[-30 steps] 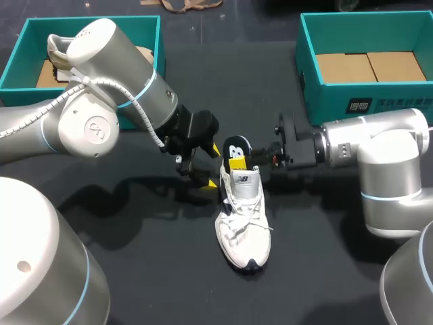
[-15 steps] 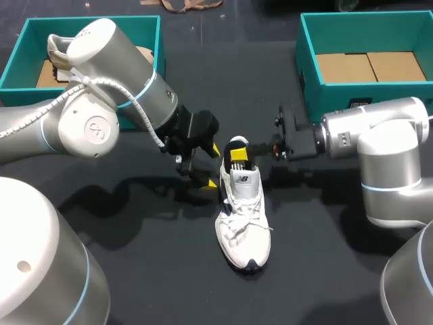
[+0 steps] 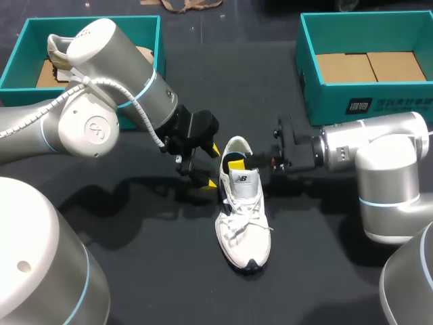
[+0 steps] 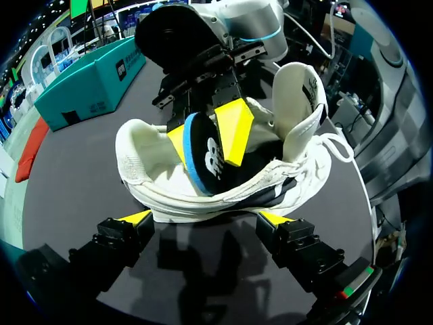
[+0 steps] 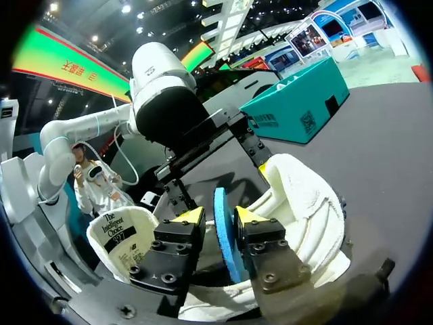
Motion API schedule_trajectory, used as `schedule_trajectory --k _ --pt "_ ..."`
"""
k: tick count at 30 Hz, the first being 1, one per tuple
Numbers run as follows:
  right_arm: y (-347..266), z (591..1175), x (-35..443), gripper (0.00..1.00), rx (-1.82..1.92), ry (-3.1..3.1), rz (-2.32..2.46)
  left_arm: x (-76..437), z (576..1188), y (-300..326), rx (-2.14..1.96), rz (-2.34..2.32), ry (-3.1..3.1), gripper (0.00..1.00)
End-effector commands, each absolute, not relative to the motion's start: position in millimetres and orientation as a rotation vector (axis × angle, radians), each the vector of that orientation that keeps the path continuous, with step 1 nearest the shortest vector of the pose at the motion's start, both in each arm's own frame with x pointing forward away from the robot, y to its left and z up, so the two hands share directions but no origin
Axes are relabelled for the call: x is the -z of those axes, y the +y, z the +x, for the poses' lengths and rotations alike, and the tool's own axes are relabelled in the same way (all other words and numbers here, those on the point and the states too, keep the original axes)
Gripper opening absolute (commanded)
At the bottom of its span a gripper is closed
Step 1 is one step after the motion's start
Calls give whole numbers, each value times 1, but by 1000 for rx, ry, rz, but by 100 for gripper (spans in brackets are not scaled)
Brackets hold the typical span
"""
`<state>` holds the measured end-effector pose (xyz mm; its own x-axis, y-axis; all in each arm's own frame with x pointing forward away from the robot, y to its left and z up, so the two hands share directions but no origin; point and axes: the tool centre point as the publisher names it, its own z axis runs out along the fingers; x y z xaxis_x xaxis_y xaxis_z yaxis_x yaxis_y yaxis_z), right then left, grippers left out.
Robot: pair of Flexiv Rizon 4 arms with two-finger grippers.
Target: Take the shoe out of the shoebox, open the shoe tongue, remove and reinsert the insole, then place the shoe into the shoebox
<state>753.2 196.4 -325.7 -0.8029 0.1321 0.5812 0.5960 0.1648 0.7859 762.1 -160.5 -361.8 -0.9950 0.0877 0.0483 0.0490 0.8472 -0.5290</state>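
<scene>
Counting first: you have one white mesh lace-up sneaker [image 3: 242,217] near the middle of the black worktop [image 3: 155,271], toe towards the near edge. There are two open boxes: a left teal cardboard shoebox [image 3: 95,20] at the far left corner and a right teal cardboard shoebox [image 3: 352,101] at the far right corner. One flat black foam insole [image 4: 203,159], blue-edged, stands on edge in the sneaker's heel opening. Your right gripper [image 5: 218,217] is clenched on it, a yellow tip on each face. Your left gripper [image 4: 204,218] is spread wide just beside the sneaker's side wall, grasping nothing.
</scene>
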Motion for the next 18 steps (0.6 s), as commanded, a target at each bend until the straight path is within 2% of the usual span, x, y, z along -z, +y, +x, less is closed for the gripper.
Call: schedule_trajectory --k 1,6,8,9,10,18 --pt "198 757 312 45 1652 -2118 -701 361 762 -160 -841 -111 -2951 100" --pt "196 764 306 42 1640 -2156 -708 361 762 -160 -841 -111 -2951 100" --pt "194 768 306 38 1643 -2163 -712 361 762 -160 -841 -111 -2951 100" --pt "192 770 307 30 1641 -2170 -721 361 762 -160 -841 -111 -2951 100" --pt "191 773 309 0 1637 -2169 -728 361 762 -160 -841 -111 -2951 100" --pt "193 768 336 0 1586 -2128 -765 361 762 -160 -841 -111 -2951 100"
